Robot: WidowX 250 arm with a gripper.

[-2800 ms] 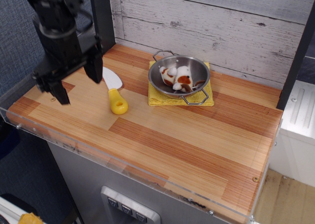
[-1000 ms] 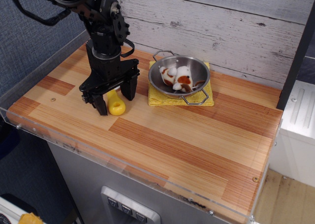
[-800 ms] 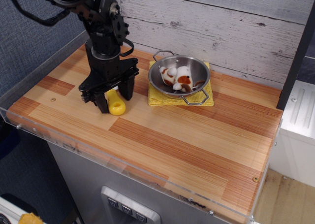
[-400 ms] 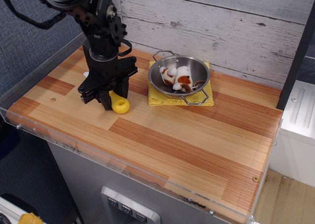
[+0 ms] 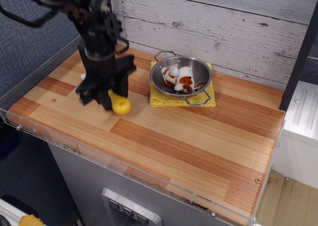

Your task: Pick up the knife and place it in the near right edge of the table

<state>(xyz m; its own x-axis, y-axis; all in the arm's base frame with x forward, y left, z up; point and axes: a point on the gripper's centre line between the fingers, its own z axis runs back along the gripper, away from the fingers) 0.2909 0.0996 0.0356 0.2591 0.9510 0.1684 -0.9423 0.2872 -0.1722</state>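
Observation:
The knife (image 5: 120,105) shows only its rounded yellow handle end, sticking out to the right below my black gripper (image 5: 109,98). A sliver of white at the arm's left may be its blade; the rest is hidden by the gripper. The gripper stands upright over the knife at the table's (image 5: 189,136) far left part, its fingers closed in on the handle. The knife is at or barely above the wood; I cannot tell which. The arm is motion-blurred.
A steel bowl (image 5: 181,75) holding a white and brown plush toy sits on a yellow cloth (image 5: 161,99) just right of the gripper. A clear acrylic rim (image 5: 124,169) edges the table. A plank wall stands behind, and a dark post (image 5: 298,62) at the right.
The gripper came from the left front over the knife, lowered onto it, and its fingers closed on the yellow handle. The handle end has shifted slightly.

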